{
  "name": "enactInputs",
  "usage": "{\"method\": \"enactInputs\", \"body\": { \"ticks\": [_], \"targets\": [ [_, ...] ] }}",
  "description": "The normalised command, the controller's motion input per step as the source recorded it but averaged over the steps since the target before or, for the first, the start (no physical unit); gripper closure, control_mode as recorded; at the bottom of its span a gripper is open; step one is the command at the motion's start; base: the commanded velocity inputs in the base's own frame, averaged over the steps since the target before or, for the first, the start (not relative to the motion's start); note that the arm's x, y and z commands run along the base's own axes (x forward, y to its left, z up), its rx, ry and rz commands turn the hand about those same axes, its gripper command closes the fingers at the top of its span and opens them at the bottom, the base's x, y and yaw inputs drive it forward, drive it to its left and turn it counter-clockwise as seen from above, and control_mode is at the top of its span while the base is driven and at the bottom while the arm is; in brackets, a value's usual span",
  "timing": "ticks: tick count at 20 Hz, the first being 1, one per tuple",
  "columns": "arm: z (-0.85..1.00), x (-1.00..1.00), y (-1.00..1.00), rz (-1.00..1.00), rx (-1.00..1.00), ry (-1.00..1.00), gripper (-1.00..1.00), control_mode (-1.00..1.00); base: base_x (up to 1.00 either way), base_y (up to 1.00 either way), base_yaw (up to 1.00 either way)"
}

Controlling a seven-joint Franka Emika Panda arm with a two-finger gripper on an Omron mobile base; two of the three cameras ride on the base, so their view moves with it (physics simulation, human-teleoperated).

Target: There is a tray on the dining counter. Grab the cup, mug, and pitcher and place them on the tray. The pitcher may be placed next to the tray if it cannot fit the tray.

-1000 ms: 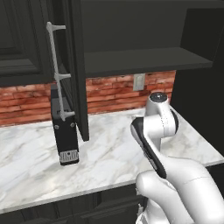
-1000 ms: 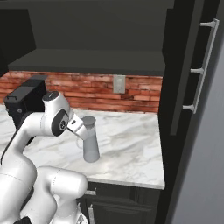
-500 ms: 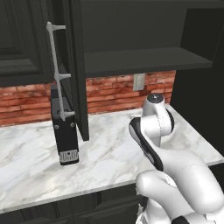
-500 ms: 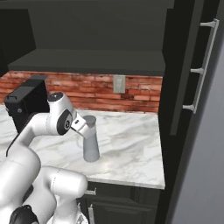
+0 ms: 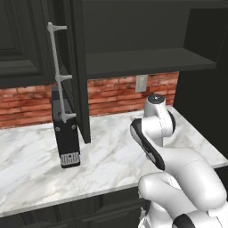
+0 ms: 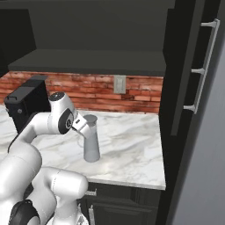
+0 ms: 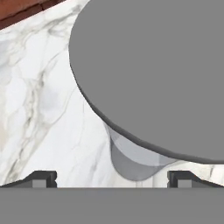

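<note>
Pitcher (image 7: 135, 164) stands upright just ahead of the wide-open fingers (image 7: 41, 178), its lid (image 7: 157, 70) beyond them, untouched

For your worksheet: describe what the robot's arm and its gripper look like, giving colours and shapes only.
The arm is made of glossy white, rounded segments with dark grey to black joint bands and a domed cap at one joint. The gripper ends in two small dark fingertips.

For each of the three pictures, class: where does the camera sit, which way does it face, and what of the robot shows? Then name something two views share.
Left base view: behind the arm's left, facing the brick-backed marble counter; the arm rises lower right.
Right base view: behind its right, facing the pitcher; the arm rises lower left.
Hand view: on the hand, looking down on the pitcher's lid; open fingertips show.
Shared: both base views show the black coffee machine.
</note>
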Motion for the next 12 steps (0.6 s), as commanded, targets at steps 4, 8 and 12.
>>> {"method": "enactInputs", "body": {
  "ticks": [4, 8, 12],
  "targets": [
    [-0.08, -0.08, -0.02, 0.00, 0.00, 0.00, -1.00, -1.00, 0.00, 0.00, 0.00],
    [-0.06, -0.07, -0.12, -0.02, 0.00, 0.00, -1.00, -1.00, 0.00, 0.00, 0.00],
    [-0.02, -0.06, -0.16, -0.04, 0.00, 0.00, -1.00, -1.00, 0.00, 0.00, 0.00]
  ]
}}
